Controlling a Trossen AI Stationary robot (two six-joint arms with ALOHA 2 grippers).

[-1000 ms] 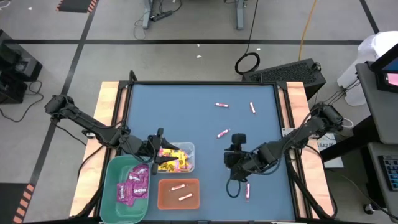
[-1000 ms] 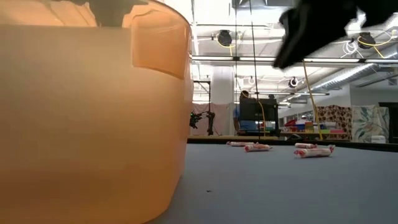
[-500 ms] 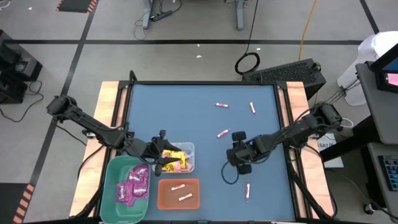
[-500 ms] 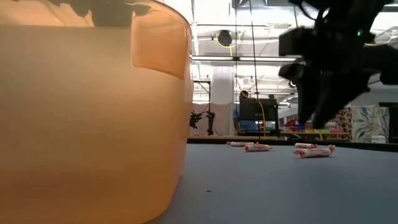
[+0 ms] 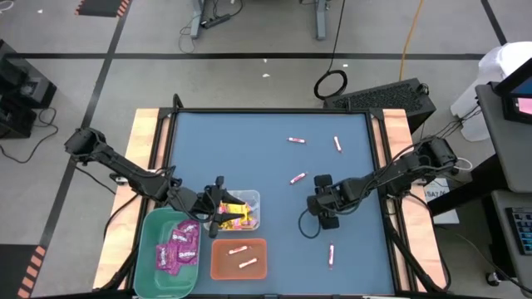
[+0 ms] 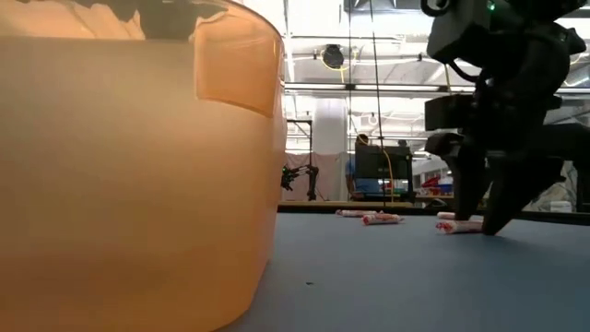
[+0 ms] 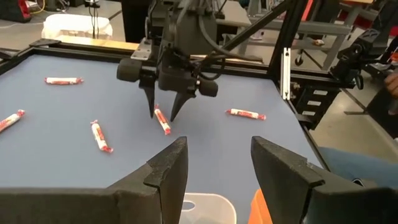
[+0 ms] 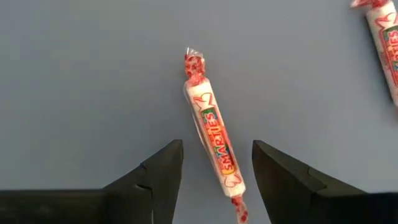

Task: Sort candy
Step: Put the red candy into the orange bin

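My right gripper point(image 8: 216, 152) is open and points down at the table, right of the middle point(image 5: 319, 199). Its fingers stand on either side of a pink-and-white candy stick point(image 8: 211, 134) that lies flat, touching nothing; the left wrist view point(image 7: 162, 116) and the low view point(image 6: 475, 224) show the same. My left gripper point(image 7: 214, 168) is open and empty, hovering over the clear bin point(image 5: 249, 199), which holds yellow packets point(image 5: 233, 212). More sticks lie loose point(image 5: 298, 178) point(image 5: 296, 139) point(image 5: 337, 144) point(image 5: 331, 253). Magenta packets point(image 5: 179, 245) fill the green bin point(image 5: 150, 237).
The orange bin point(image 5: 259, 259) near the table's near edge holds two sticks point(image 5: 241, 256) and fills the left of the low view point(image 6: 138, 166). The three bins sit together at the near left. A second stick point(image 8: 385, 43) lies close to the right gripper. Wooden rails edge the blue table point(image 5: 249, 141).
My right gripper has moved toward the table's right edge and come down until its open fingers stand around a stick. My left gripper has shifted a little toward the table's right, over the clear bin.
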